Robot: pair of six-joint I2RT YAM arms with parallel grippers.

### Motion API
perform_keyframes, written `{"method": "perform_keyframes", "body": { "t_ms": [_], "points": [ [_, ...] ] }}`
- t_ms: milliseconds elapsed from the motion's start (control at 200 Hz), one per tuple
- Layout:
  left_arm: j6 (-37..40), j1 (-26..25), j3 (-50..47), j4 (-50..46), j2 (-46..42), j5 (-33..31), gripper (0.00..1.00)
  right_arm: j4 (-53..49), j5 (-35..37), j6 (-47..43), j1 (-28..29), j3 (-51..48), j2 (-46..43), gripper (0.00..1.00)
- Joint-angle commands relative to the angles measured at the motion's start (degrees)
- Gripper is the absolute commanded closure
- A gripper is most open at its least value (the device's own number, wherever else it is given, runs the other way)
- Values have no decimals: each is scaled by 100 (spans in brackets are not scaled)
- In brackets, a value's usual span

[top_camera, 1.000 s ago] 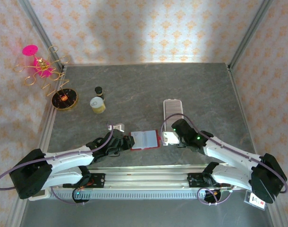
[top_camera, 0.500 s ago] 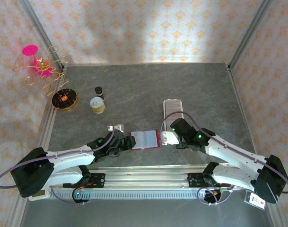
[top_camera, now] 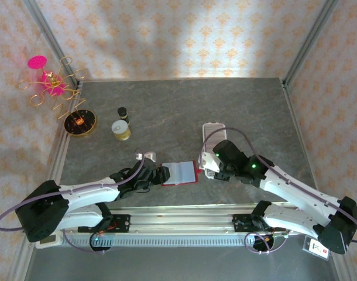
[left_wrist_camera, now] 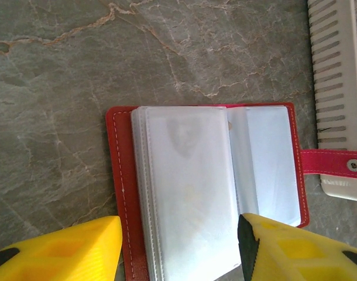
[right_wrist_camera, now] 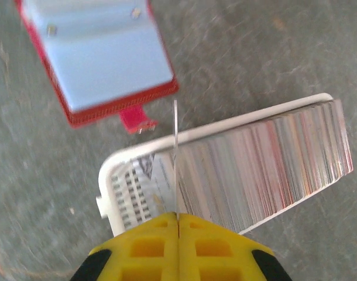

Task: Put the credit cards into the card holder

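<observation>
Your left gripper has just spread apart and now straddles the open card holder, which lies flat toward the six o'clock edge of the table. Your right gripper is pinched on one credit card above the rack at the holder's one o'clock, and looks ready for insertion

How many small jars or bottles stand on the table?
2. A dark little bottle stands right of the gold wire stand; a pale-lidded yellowish jar stands just in front of the bottle. Others may be hidden.

Left claw stands spread apart; right claw is pinched tight.
</observation>
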Motion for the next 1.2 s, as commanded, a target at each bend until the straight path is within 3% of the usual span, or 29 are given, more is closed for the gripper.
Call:
{"method": "perform_keyframes", "body": {
  "t_ms": [0,145,335,516,791,1196],
  "points": [
    [125,-58,213,-275,101,-208,45,718,-282,1480,33,362,-143,100],
    [133,-98,315,-434,186,-391,46,1870,257,4139,33,211,-142,100],
    [168,-151,455,-555,439,-472,45,3162,-1228,6362,33,-436,213,100],
    [230,-186,603,-667,646,-505,43,4391,-1462,8377,33,-1348,300,100],
    [401,-210,829,-921,946,-678,44,5022,-1649,9054,138,-1858,968,100],
    [599,-241,910,-1156,1301,-945,53,5223,-1625,9230,208,-1770,1709,100]
  ]
}}
